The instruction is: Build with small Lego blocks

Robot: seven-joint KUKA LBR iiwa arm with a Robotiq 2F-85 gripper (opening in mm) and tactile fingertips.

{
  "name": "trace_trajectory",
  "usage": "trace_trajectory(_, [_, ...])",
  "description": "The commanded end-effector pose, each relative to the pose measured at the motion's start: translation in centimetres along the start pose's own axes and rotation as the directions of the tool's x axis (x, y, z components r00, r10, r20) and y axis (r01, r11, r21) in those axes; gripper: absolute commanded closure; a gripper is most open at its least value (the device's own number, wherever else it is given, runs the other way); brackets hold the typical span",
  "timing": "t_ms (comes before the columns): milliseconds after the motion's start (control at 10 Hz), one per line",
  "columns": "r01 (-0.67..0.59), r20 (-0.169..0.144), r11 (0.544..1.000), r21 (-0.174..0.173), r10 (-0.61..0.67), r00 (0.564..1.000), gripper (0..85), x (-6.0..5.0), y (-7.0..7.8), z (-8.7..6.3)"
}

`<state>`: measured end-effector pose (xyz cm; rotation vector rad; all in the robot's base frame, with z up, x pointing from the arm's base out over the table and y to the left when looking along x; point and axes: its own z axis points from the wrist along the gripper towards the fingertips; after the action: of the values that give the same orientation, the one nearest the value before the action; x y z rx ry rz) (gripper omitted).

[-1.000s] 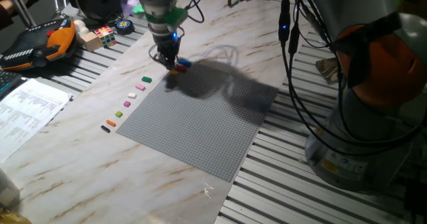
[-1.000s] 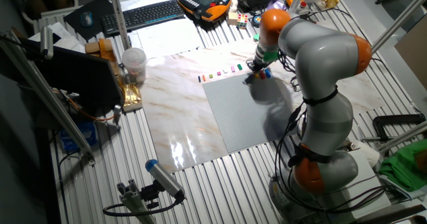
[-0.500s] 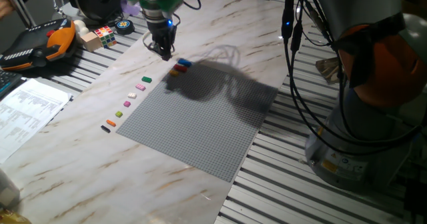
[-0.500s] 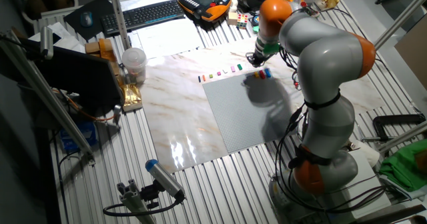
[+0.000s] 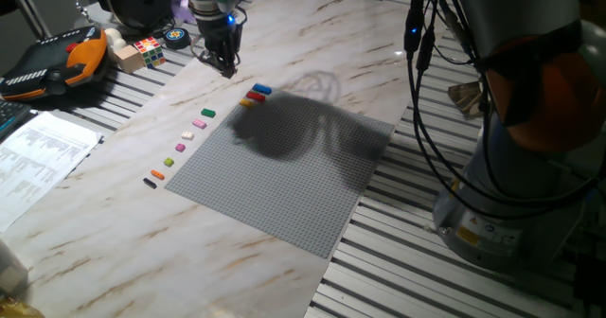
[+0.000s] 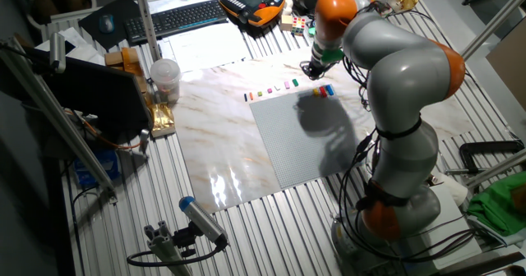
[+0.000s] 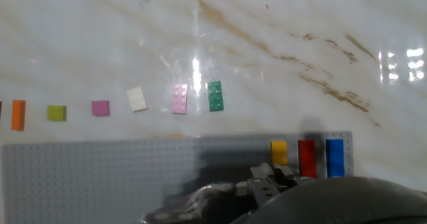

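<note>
Overhead, the gripper (image 5: 225, 64) hung above bare marble just off the baseplate's far corner. Its dark fingers looked drawn close together with nothing between them, though no view was sharp enough to say for certain.

Three bricks stood side by side on the corner of the grey baseplate (image 5: 284, 176): a yellow brick (image 7: 279, 153), a red brick (image 7: 307, 157) and a blue brick (image 7: 335, 156), close together, the red between the other two. Whether they touched could not be told.

A loose row lay on the marble along the baseplate's edge, apart from one another: green brick (image 7: 215, 96), pink brick (image 7: 179, 99), white brick (image 7: 136, 99), magenta brick (image 7: 100, 108), yellow-green brick (image 7: 57, 113), orange brick (image 7: 18, 115). A black brick (image 5: 150, 182) ended the row in one fixed view. Nothing stood between the gripper and these pieces.

The arm's shadow fell across the far part of the baseplate. Black cables (image 5: 426, 119) hung from the arm near its base.

The marble-patterned board (image 5: 142, 252) rested on a ribbed metal table (image 5: 417, 261). Beyond the marble lay a puzzle cube (image 5: 149, 49), an orange-and-black pendant (image 5: 57, 64), printed sheets (image 5: 38, 157), a keyboard (image 6: 177, 17) and a plastic cup (image 6: 164, 79).
</note>
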<state>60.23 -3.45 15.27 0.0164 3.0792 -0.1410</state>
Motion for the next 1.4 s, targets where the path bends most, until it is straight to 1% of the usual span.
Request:
trace_trajectory(0, [0.011, 0.002, 1.000, 0.002, -0.011, 1.000, 84.3, 0.1, 0.0, 0.0])
trace_trajectory(100, [0.018, 0.003, 1.000, -0.009, -0.018, 1.000, 84.3, 0.1, -0.1, 0.0])
trace_trajectory(400, [0.051, 0.007, 0.999, -0.010, -0.051, 0.999, 84.3, 0.4, 0.0, -0.2])
trace_trajectory(500, [0.060, 0.023, 0.998, 0.001, -0.060, 0.998, 84.3, 0.3, 0.0, -0.2])
trace_trajectory(600, [0.064, 0.030, 0.998, -0.002, -0.064, 0.998, 84.3, 0.3, 0.0, -0.2])
trace_trajectory(700, [0.065, 0.027, 0.998, -0.009, -0.065, 0.998, 84.3, 0.4, 0.1, -0.1])
trace_trajectory(800, [0.060, 0.015, 0.998, -0.025, -0.059, 0.998, 84.3, 0.3, 0.0, -0.1])
trace_trajectory(900, [0.046, -0.003, 0.998, -0.051, -0.046, 0.999, 84.3, 0.4, -0.2, -0.2])
trace_trajectory(1000, [0.033, -0.009, 0.998, -0.060, -0.034, 0.999, 84.3, 0.5, -0.1, -0.3])
trace_trajectory(1300, [0.029, -0.016, 0.998, -0.055, -0.030, 0.999, 84.3, 0.4, -0.1, -1.6])
